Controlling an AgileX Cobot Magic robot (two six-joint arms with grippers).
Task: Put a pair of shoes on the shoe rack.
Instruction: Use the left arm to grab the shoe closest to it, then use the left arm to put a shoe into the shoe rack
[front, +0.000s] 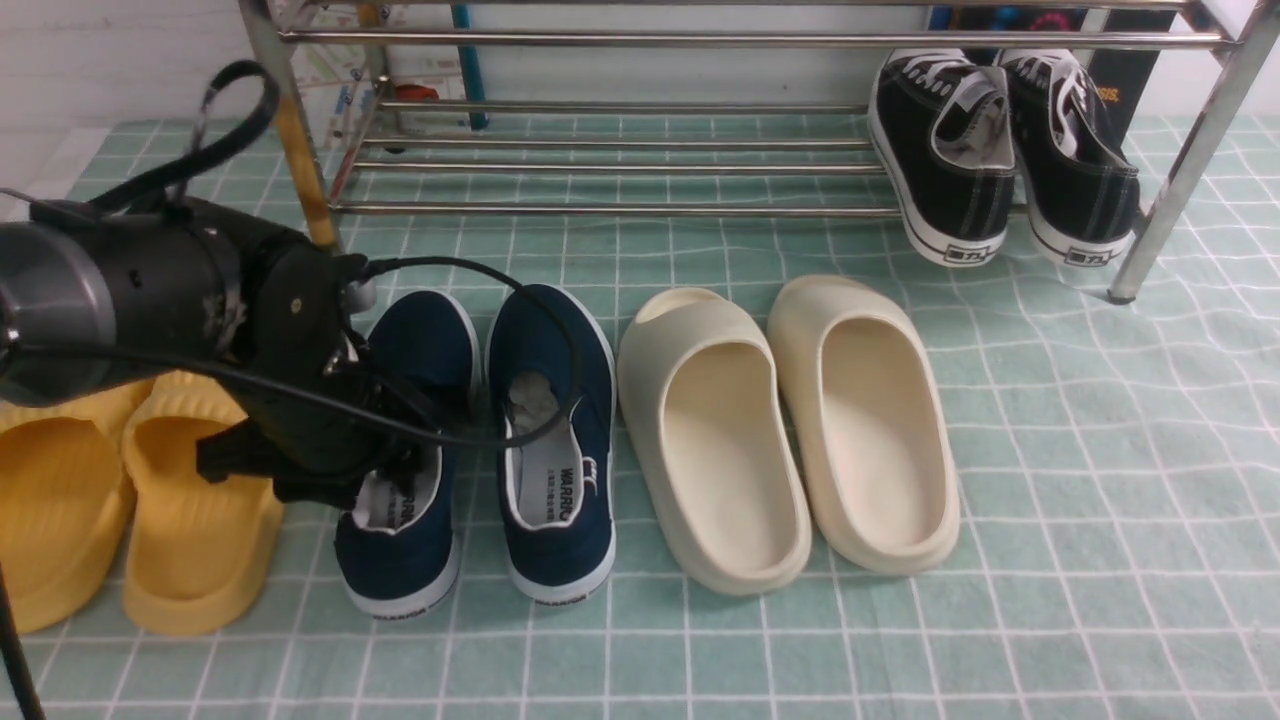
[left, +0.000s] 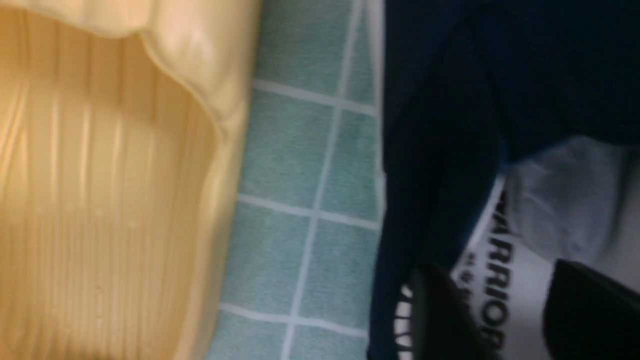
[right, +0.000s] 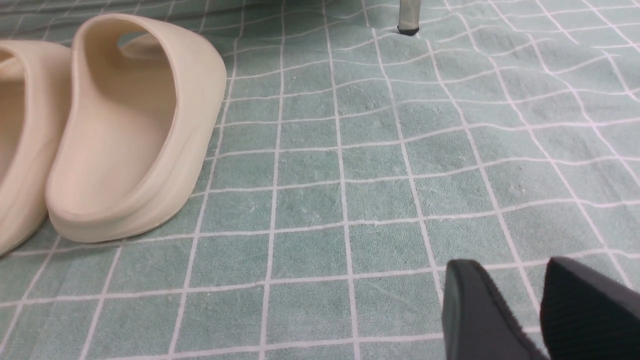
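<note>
Two navy slip-ons stand side by side on the green checked mat in front of the shoe rack: the left shoe and the right shoe, each with a grey "WARRIOR" insole. My left gripper reaches down into the left shoe's opening. In the left wrist view the left gripper is open, the insole showing between its fingers, one finger at the collar's edge. My right gripper is open and empty, low over the bare mat; it is outside the front view.
Black lace-up sneakers sit on the rack's lower shelf at the right. Cream slides lie right of the navy shoes, yellow slides to their left. The rack's rust-stained leg stands behind my left arm, and a rack foot lies ahead of my right gripper.
</note>
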